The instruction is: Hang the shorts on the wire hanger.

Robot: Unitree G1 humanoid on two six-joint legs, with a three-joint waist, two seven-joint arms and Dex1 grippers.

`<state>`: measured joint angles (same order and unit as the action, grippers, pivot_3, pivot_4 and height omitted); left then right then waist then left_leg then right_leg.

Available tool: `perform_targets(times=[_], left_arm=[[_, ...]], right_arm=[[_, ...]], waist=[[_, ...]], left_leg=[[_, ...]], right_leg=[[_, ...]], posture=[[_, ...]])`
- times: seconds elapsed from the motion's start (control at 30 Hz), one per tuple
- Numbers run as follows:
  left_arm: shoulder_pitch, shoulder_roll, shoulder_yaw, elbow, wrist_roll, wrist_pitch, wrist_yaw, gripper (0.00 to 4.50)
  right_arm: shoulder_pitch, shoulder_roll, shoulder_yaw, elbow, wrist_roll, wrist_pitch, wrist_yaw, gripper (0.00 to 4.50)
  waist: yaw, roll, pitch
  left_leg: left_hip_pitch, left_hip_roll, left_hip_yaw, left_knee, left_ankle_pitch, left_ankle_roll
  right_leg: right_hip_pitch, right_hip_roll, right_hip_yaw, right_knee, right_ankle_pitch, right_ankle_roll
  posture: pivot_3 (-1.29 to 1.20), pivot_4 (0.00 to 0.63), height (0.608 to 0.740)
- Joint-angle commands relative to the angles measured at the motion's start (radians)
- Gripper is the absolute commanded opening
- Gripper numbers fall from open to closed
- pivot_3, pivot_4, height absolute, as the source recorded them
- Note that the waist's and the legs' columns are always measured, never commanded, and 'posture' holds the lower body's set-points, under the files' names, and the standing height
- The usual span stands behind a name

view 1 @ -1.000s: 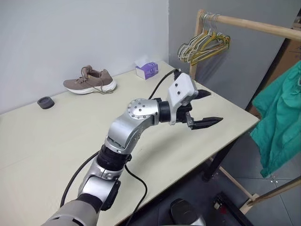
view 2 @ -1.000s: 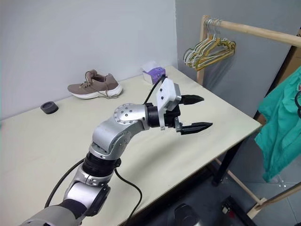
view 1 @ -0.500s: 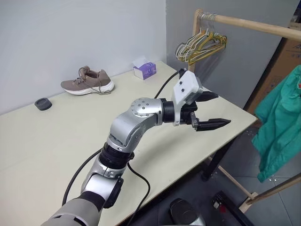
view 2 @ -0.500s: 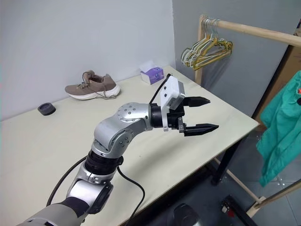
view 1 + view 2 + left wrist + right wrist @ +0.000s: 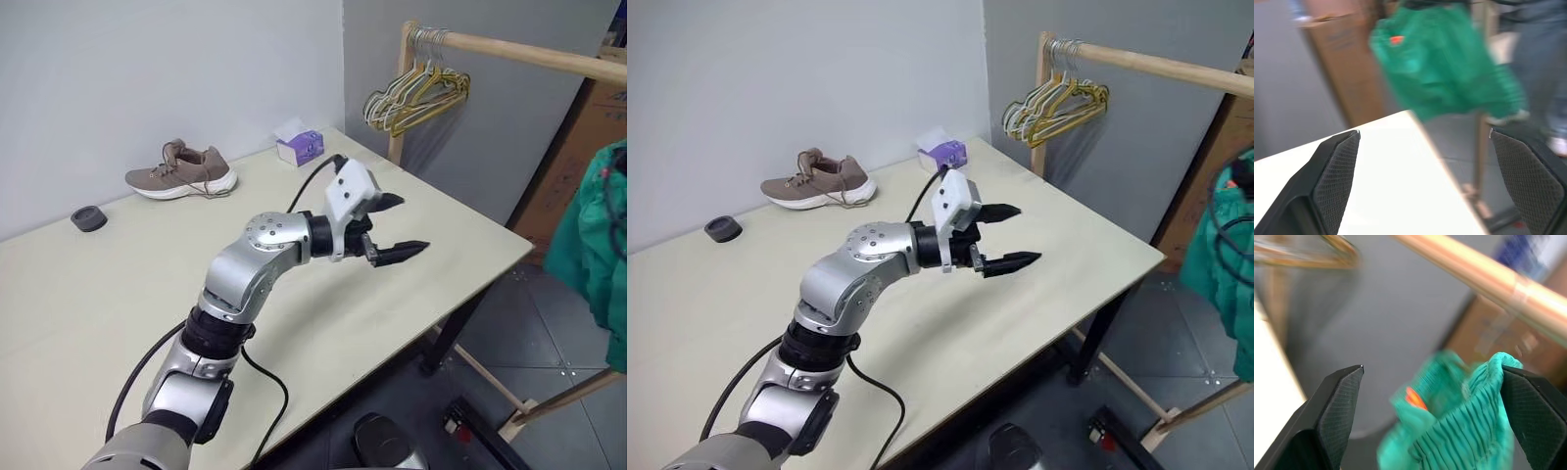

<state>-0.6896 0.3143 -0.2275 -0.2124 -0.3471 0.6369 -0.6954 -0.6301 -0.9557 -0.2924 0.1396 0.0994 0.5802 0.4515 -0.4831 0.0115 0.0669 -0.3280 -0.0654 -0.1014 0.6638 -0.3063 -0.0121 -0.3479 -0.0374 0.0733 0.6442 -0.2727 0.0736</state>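
Note:
The teal-green shorts (image 5: pixel 600 257) hang at the far right, below the wooden rail (image 5: pixel 529 51) and off the table's right end. A thin dark wire (image 5: pixel 1215 211), my right arm's cable, curves across their upper part. My left gripper (image 5: pixel 413 222) is open and empty above the table's right half, pointing toward the shorts (image 5: pixel 1444 63). In the right wrist view my right gripper (image 5: pixel 1433 366) is open, and the gathered waistband with its orange tag (image 5: pixel 1415 399) lies just past its fingertips. Whether the cloth touches a finger I cannot tell.
A bunch of yellow-green hangers (image 5: pixel 416 90) hangs at the rail's left end by the wooden post. On the pale table (image 5: pixel 88 294) lie a brown shoe (image 5: pixel 181 168), a purple tissue box (image 5: pixel 300 147) and a small black disc (image 5: pixel 88 217). A cardboard box (image 5: pixel 1337 58) stands behind the shorts.
My left arm has drawn back to the left and dropped a little over the table, gripper still open. The shorts have swung right, toward the picture's edge. The camera has shifted slightly.

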Motion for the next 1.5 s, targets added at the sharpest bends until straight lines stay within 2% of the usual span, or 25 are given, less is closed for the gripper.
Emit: perform_targets(times=[0.03, 0.13, 0.23, 0.33, 0.4, 0.53, 0.6, 0.77, 0.9, 1.03, 1.13, 1.2, 1.33, 1.5], left_arm=[[0.049, 0.036, 0.09, -0.045, 0.05, -0.026, 0.093, 4.5], [0.094, 0.065, 0.118, -0.077, 0.052, -0.011, 0.112, 4.5], [0.118, 0.078, 0.116, -0.1, 0.046, -0.005, 0.111, 4.5], [0.124, 0.079, 0.101, -0.109, 0.046, -0.004, 0.101, 4.5], [0.117, 0.072, 0.091, -0.101, 0.049, -0.007, 0.096, 4.5], [0.116, 0.067, 0.076, -0.082, 0.056, -0.024, 0.087, 4.5], [0.118, 0.069, 0.077, -0.076, 0.055, -0.028, 0.082, 4.5], [0.135, 0.078, 0.091, -0.073, 0.058, -0.029, 0.083, 4.5], [0.162, 0.083, 0.128, -0.063, 0.102, -0.038, 0.156, 4.5], [0.223, 0.057, 0.23, -0.009, 0.24, -0.053, 0.422, 4.5], [0.294, 0.017, 0.342, -0.008, 0.288, -0.004, 0.592, 4.5], [0.356, 0.005, 0.393, -0.036, 0.329, 0.045, 0.67, 4.5], [0.498, -0.009, 0.461, -0.115, 0.328, 0.012, 0.697, 4.5], [0.556, -0.042, 0.535, -0.136, 0.294, 0.002, 0.71, 4.5]], right_arm=[[-0.008, 0.005, 0.026, -0.062, -0.084, -0.085, -0.093, 4.48], [0.005, 0.012, 0.025, -0.055, -0.122, -0.034, -0.149, 4.48], [0.011, 0.078, -0.056, -0.106, -0.065, 0.08, -0.189, 4.48], [-0.015, 0.211, -0.203, -0.211, -0.009, 0.247, -0.307, 4.48], [-0.014, 0.303, -0.269, -0.328, -0.031, 0.253, -0.423, 4.48], [0.067, 0.372, -0.198, -0.53, -0.097, 0.175, -0.479, 4.48], [0.122, 0.404, -0.116, -0.609, -0.133, 0.124, -0.49, 4.48], [0.187, 0.437, 0.071, -0.677, -0.163, 0.0, -0.425, 4.48], [0.191, 0.503, 0.174, -0.624, -0.046, -0.055, -0.273, 4.48], [0.213, 0.554, 0.271, -0.497, 0.008, -0.154, -0.138, 4.48], [0.219, 0.595, 0.307, -0.376, 0.026, -0.235, -0.086, 4.48], [0.206, 0.634, 0.312, -0.278, 0.037, -0.278, -0.075, 4.48], [0.154, 0.711, 0.325, -0.096, 0.023, -0.373, -0.078, 4.48], [0.076, 0.777, 0.326, 0.064, 0.038, -0.416, -0.043, 4.48]], waist=[[0.018, 0.003, -0.002], [0.058, 0.0, -0.003], [0.095, -0.003, -0.005], [0.125, -0.003, -0.006], [0.136, -0.002, -0.006], [0.148, 0.002, -0.009], [0.147, 0.001, -0.011], [0.124, -0.001, -0.017], [0.118, -0.002, -0.018], [0.121, -0.005, -0.02], [0.133, -0.006, -0.021], [0.152, -0.009, -0.022], [0.207, -0.012, -0.024], [0.299, -0.013, -0.025]], left_leg=[[0.0, 0.0, 0.0, 0.0, 0.0, 0.0], [-0.001, 0.0, -0.002, 0.001, 0.0, 0.0], [-0.002, 0.0, -0.004, 0.002, 0.0, 0.0], [-0.003, 0.0, -0.006, 0.002, 0.0, 0.0], [-0.004, 0.0, -0.007, 0.002, 0.0, 0.0], [-0.009, 0.0, -0.008, 0.001, 0.0, 0.0], [-0.012, 0.001, -0.007, 0.001, 0.0, 0.0], [-0.016, 0.001, -0.005, 0.002, 0.001, 0.0], [-0.016, 0.001, -0.005, 0.003, 0.001, 0.0], [-0.014, 0.004, -0.005, 0.003, 0.002, -0.001], [-0.014, 0.004, -0.006, 0.003, 0.002, -0.001], [-0.015, 0.004, -0.006, 0.002, 0.002, -0.001], [-0.017, 0.004, -0.007, 0.002, 0.002, -0.003], [-0.018, 0.004, -0.008, 0.001, 0.003, -0.004]], right_leg=[[-0.001, 0.0, 0.0, 0.001, 0.0, 0.0], [-0.004, 0.0, -0.001, 0.002, 0.0, -0.001], [-0.005, -0.001, -0.001, 0.002, 0.001, -0.001], [-0.005, -0.001, -0.001, 0.001, 0.001, -0.001], [-0.005, -0.001, 0.0, 0.002, 0.001, -0.002], [-0.011, -0.002, 0.0, 0.003, 0.001, -0.002], [-0.015, -0.002, 0.0, 0.004, 0.002, -0.002], [-0.02, -0.002, -0.001, 0.005, 0.005, -0.005], [-0.02, 0.0, -0.001, 0.005, 0.006, -0.003], [-0.02, 0.002, -0.002, 0.005, 0.008, -0.006], [-0.02, 0.002, -0.002, 0.005, 0.01, -0.009], [-0.022, 0.002, -0.002, 0.006, 0.011, -0.011], [-0.026, 0.001, -0.002, 0.008, 0.012, -0.012], [-0.028, 0.001, -0.003, 0.008, 0.013, -0.014]], posture=[[-0.37, 0.0, 0.74], [-0.37, 0.0, 0.74], [-0.37, 0.0, 0.74], [-0.38, 0.0, 0.74], [-0.39, 0.0, 0.74], [-0.4, 0.0, 0.74], [-0.4, 0.0, 0.74], [-0.39, 0.0, 0.74], [-0.38, 0.0, 0.74], [-0.31, 0.0, 0.74], [-0.25, 0.0, 0.74], [-0.23, 0.0, 0.74], [-0.15, 0.0, 0.74], [-0.08, 0.0, 0.74]])
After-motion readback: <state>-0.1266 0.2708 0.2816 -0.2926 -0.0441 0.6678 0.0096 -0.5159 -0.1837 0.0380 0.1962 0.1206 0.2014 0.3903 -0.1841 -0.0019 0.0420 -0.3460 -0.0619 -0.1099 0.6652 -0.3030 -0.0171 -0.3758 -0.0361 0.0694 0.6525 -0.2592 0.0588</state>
